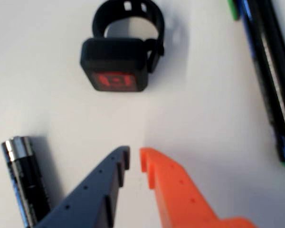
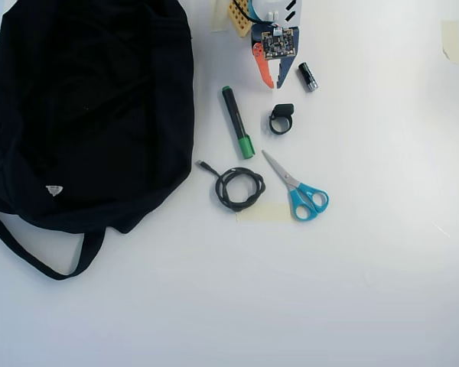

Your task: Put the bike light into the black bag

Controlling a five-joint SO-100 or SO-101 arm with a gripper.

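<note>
One large black soft fabric bag (image 2: pixel 92 115) at the overhead view's left, one green-capped black marker (image 2: pixel 236 122), one coiled black cable (image 2: pixel 239 188), one small black bike light with rubber loop strap (image 2: pixel 281 118) on the table, just below the gripper (image 2: pixel 275 83), one short black cylinder with silver end (image 2: pixel 307 76), one pair of blue-handled scissors (image 2: pixel 298 187), arm reaching down from the top edge, orange and dark blue fingers (image 1: pixel 159 178) slightly parted, grasping nothing.

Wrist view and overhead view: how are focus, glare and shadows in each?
Wrist view: soft throughout, the claw tips and the bike light blurred at the edges, the marker smeared; a bright glint on the battery's silver end; faint shadows. Overhead view: sharper, evenly lit, the white table near blown out, the black bag a detail-less dark mass.
</note>
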